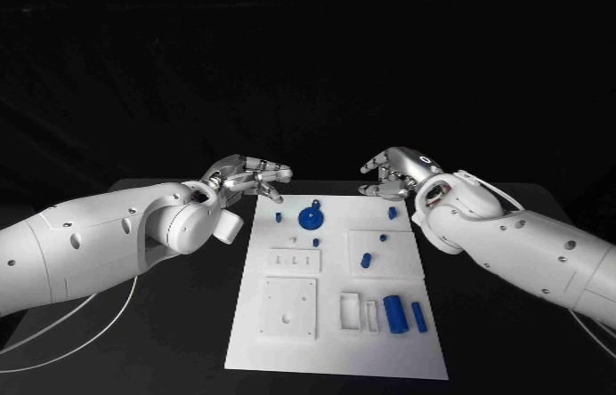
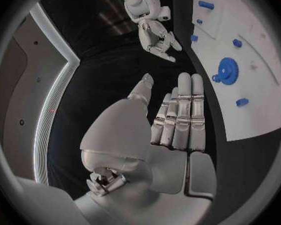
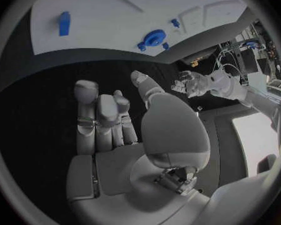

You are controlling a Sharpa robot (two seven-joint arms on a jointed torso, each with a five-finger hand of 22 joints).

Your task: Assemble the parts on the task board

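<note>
two blue cylinders (image 1: pixel 404 313) lie near the task board's (image 1: pixel 336 359) front edge; a blue gear (image 1: pixel 311 216) sits near its far edge. left hand (image 1: pixel 252 180) and right hand (image 1: pixel 395 171) hover empty, fingers apart, off the far corners; wrist views show bare palms.

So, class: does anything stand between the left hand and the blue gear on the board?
Nothing visible does. The left hand hangs open beside the task board's far corner, and only bare board lies between its fingers and the blue gear.
</note>
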